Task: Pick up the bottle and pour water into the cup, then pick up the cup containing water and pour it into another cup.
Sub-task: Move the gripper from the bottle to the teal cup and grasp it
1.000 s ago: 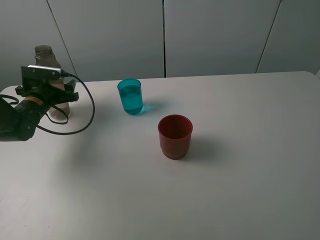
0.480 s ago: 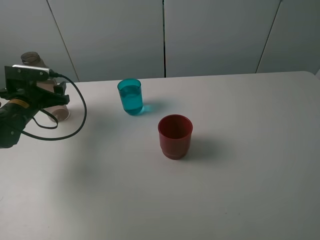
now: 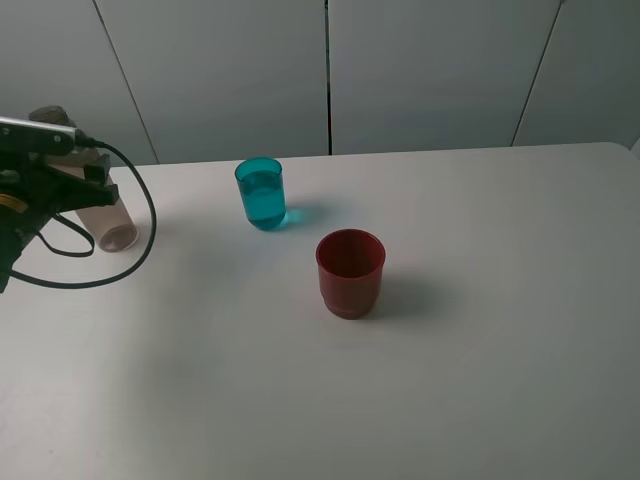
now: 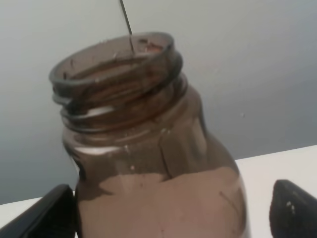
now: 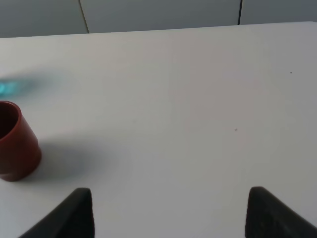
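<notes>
The bottle [image 3: 106, 218] stands upright at the table's far left, partly hidden behind my left gripper [image 3: 70, 185]. In the left wrist view its open threaded neck [image 4: 119, 79] fills the frame. My left gripper [image 4: 168, 213] is open, with one fingertip [image 4: 49, 215] close on each side of the bottle. The cup [image 3: 261, 193], teal with water in it, stands at the back centre. Another cup [image 3: 350, 272], dark red, sits in front of it and also shows in the right wrist view [image 5: 15, 144]. My right gripper [image 5: 173, 213] is open over bare table.
A black cable [image 3: 120, 250] loops from the left arm over the table beside the bottle. Grey wall panels [image 3: 330, 70] stand behind the table's far edge. The white table [image 3: 480, 330] stretches to the right of the cups.
My left arm has drawn back to the left, away from the cups. The bottle stays standing on the table and both cups are unmoved.
</notes>
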Robot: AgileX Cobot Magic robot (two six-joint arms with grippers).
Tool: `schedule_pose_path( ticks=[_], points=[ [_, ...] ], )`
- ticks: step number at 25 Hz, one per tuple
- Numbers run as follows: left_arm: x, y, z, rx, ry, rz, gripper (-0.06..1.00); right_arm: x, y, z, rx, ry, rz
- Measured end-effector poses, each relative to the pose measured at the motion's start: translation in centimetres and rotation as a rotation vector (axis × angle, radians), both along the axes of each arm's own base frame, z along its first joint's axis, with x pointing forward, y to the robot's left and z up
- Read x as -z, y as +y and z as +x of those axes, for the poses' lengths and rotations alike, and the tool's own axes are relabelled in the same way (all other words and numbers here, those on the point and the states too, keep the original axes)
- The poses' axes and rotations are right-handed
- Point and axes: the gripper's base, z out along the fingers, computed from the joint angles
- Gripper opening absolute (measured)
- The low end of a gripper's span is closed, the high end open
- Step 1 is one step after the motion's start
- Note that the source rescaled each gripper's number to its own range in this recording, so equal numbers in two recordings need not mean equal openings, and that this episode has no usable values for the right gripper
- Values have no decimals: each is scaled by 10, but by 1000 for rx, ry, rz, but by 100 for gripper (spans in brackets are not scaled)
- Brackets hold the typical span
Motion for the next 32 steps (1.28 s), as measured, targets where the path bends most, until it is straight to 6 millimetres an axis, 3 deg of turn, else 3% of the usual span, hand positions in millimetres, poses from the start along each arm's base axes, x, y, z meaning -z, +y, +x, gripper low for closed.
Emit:
schedule_pose_path(
  ticks=[8, 24, 27, 32],
  points=[
    [-18, 2, -17, -15, -31, 18, 99, 0, 0, 0, 0, 0, 0],
    [-90, -1, -44, 21, -57, 43, 99, 0, 0, 0, 3, 0, 6],
    [-99, -6, -41, 67, -25, 63, 99, 0, 0, 0, 3, 0, 6],
    [-106, -31, -34, 172, 5, 78, 99, 0, 0, 0, 0, 0, 0]
  ],
)
